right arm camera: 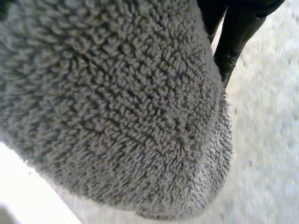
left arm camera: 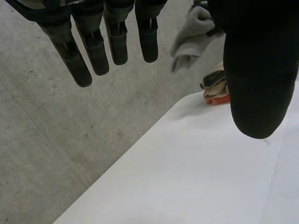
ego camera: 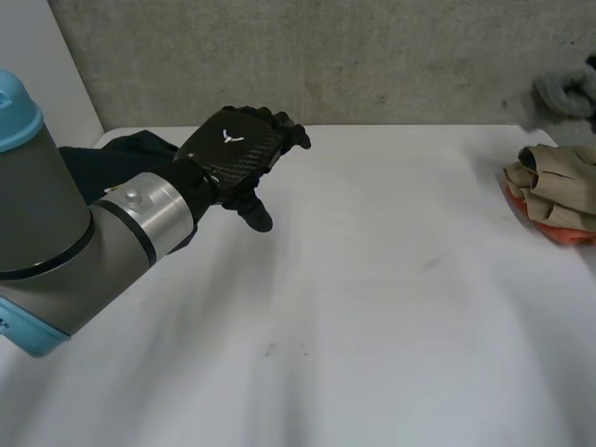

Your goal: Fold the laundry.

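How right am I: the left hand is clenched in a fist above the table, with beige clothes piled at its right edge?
One slip: the left hand is open, fingers straight, as the left wrist view shows. It is above the table, with beige clothes piled at its right edge.

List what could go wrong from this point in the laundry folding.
1. The grey terry towel is up in the air at the right hand, near the far right corner of the white table. If it slips, it may land on the crumpled beige cloth pile or off the table.
2. The left hand, fingers straight and holding nothing, hovers close to the dark cloth at the far left edge. A sweep could nudge it off.
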